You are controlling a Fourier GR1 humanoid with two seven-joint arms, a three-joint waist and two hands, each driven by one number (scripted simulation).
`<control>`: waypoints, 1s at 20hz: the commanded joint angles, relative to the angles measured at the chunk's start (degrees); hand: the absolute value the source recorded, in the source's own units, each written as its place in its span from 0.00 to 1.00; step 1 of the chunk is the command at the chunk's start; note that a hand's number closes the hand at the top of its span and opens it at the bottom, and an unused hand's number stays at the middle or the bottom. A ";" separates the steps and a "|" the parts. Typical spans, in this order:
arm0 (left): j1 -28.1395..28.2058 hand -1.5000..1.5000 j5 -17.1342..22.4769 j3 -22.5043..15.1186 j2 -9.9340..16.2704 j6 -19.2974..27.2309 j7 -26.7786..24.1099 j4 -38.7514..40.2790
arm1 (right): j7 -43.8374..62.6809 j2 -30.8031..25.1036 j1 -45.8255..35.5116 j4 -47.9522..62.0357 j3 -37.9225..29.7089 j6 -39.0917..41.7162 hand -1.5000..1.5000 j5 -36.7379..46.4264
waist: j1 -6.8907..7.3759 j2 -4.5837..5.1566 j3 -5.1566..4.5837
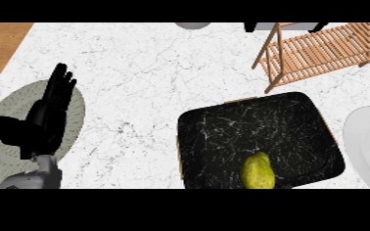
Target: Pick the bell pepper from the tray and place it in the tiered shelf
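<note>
Looking down from the head view, a white marble counter (pixel 145 78) holds a black tray (pixel 253 127) at lower right. A yellow-green bell pepper (pixel 258 172) lies on the tray near its front edge, untouched. The wooden tiered shelf (pixel 318 54), its slats bare where visible, stands just beyond the tray at upper right, seemingly the drop-off point. The left hand (pixel 51 112) rests at the left edge over a grey-green round mat (pixel 72 122), fingers straight and holding nothing. The right hand does not show, so picking appears not yet begun.
</note>
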 commanded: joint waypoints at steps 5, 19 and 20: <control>-0.77 0.50 0.32 1.30 -0.09 -1.09 -2.78 2.69 | -11.43 0.26 -5.84 18.45 4.45 -11.25 1.00 4.93 | -0.01 0.03 0.00; 2.68 0.50 -1.36 -1.31 -2.49 -1.14 -3.95 0.42 | -22.30 2.91 -19.26 46.75 5.46 -27.94 1.00 8.28 | 0.57 0.18 0.03; -2.18 0.50 -0.04 1.63 -0.79 -0.81 -1.63 2.51 | -22.08 1.73 -20.68 48.66 4.27 -26.50 1.00 6.87 | 0.35 0.23 0.03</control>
